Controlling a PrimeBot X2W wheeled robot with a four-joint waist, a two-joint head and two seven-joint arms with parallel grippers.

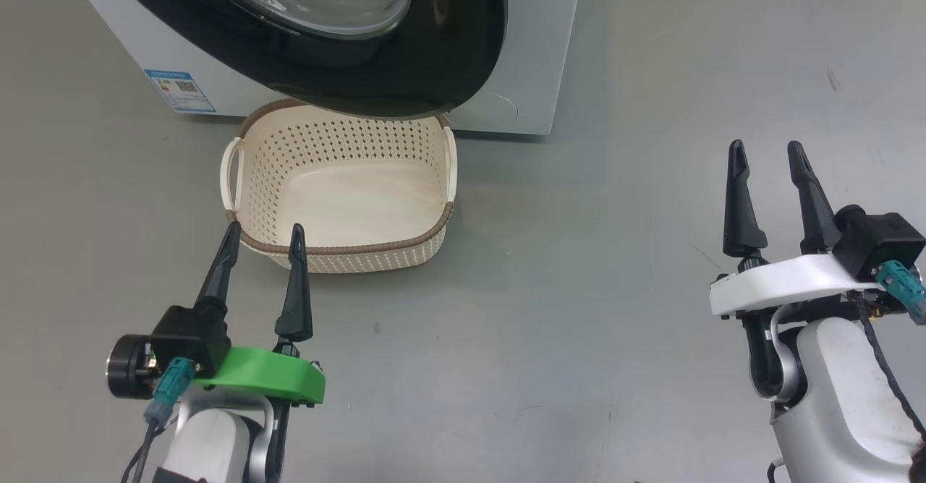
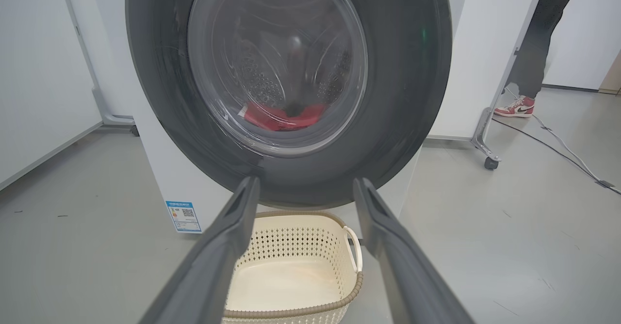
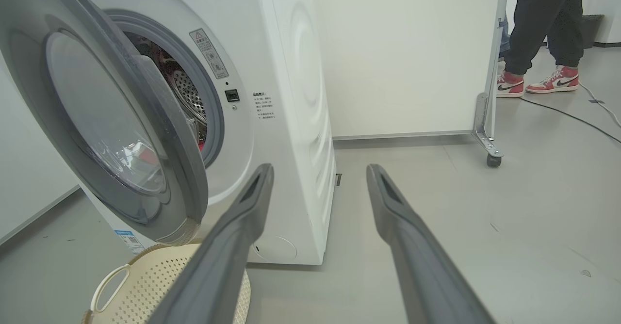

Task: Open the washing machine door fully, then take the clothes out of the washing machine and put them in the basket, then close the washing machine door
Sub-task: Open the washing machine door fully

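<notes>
The washing machine door stands only part-way open, filling the top centre of the head view, its black rim hanging over the far edge of the basket. The red clothes lie low in the drum, seen through the glass in the middle of the left wrist view. The washing machine takes up the left half of the right wrist view.

The main risk, as I judge it, is reaching for the clothes past a half-open door: an arm could knock the rim or get pinched in the narrow gap. The glossy rim may also slide off a finger when pushed. A low swing could nudge the basket out from under the drum mouth, so clothes would land on the floor.

The left claw, lower left in the head view, has its fingers wide apart just in front of the basket's near rim, holding nothing. The right claw, at the right, is equally wide, empty, over bare floor well apart from the machine.
</notes>
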